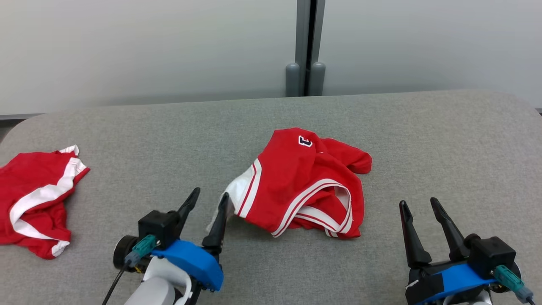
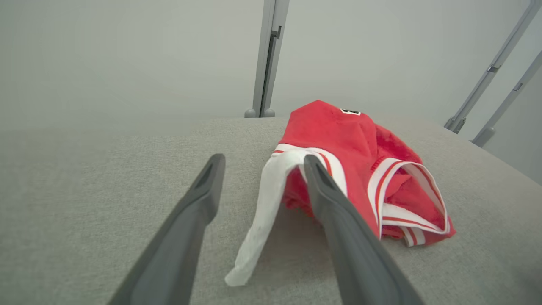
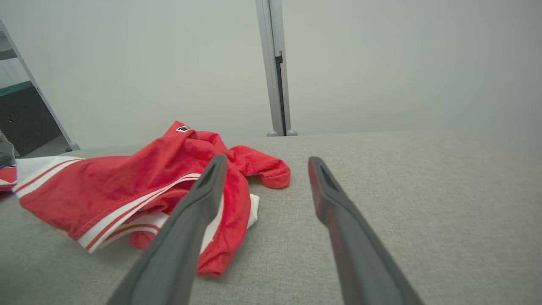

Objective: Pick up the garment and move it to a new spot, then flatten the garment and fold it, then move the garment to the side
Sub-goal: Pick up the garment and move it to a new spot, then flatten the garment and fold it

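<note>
A crumpled red garment [image 1: 305, 182] with white stripes and a small dark patch lies in a heap at the middle of the grey table. My left gripper [image 1: 209, 199] stands open at its left edge, and the garment's white corner [image 2: 266, 203] hangs between its two fingers without being pinched. In the left wrist view the garment [image 2: 360, 169] rises just beyond the right finger. My right gripper [image 1: 421, 207] is open over bare table, to the right of the garment and apart from it. The right wrist view shows the garment [image 3: 139, 190] to the left of that gripper's fingers.
A second red garment [image 1: 36, 197] with white bands lies at the table's left edge. The grey cloth table [image 1: 444, 148] has bare room on its right half and behind the heap. A pale wall with a grey post [image 1: 305, 46] stands behind.
</note>
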Tool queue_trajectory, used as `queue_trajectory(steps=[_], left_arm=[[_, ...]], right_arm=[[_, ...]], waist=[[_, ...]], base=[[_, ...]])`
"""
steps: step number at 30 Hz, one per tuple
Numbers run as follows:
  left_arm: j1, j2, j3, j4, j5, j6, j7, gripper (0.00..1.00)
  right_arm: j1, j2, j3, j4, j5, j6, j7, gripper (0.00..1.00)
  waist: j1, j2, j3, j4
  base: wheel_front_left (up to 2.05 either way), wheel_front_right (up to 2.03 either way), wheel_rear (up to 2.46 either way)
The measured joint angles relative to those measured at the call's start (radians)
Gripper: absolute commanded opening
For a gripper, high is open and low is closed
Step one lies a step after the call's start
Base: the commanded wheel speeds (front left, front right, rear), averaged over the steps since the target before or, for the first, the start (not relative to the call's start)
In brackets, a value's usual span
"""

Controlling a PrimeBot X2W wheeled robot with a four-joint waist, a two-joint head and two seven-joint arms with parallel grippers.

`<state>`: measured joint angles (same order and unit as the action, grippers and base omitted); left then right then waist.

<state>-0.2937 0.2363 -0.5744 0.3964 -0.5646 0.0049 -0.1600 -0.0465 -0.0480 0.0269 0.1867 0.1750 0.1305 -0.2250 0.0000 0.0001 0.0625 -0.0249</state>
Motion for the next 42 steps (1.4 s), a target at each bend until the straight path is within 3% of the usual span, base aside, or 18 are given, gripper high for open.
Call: queue_trajectory(steps=[7,19,30,42], left_arm=[[0.12,0.044,0.072,-0.104,-0.032,0.056,-0.062,1.0],[0.185,0.084,0.191,-0.166,0.056,0.092,-0.1,1.0],[0.254,0.049,0.302,-0.165,0.1,0.063,-0.102,1.0],[0.274,0.033,0.315,-0.142,0.126,0.047,-0.102,1.0]], right_arm=[[0.022,0.0,-0.019,-0.017,-0.006,0.0,0.021,1.0],[0.032,0.0,-0.03,-0.026,-0.012,0.0,0.036,1.0],[0.053,0.0,-0.064,-0.014,-0.013,0.0,0.037,1.0],[0.056,0.0,-0.071,-0.008,-0.007,0.0,0.038,1.0]], waist=[[-0.0001,0.0,-0.028,0.031],[0.0,0.0,-0.045,0.026],[0.0,0.0,-0.057,0.003],[0.0001,0.0,-0.055,0.008]], base=[[0.0,0.0,0.0],[0.0,0.0,0.0],[0.0,0.0,0.0],[0.0,0.0,0.0]])
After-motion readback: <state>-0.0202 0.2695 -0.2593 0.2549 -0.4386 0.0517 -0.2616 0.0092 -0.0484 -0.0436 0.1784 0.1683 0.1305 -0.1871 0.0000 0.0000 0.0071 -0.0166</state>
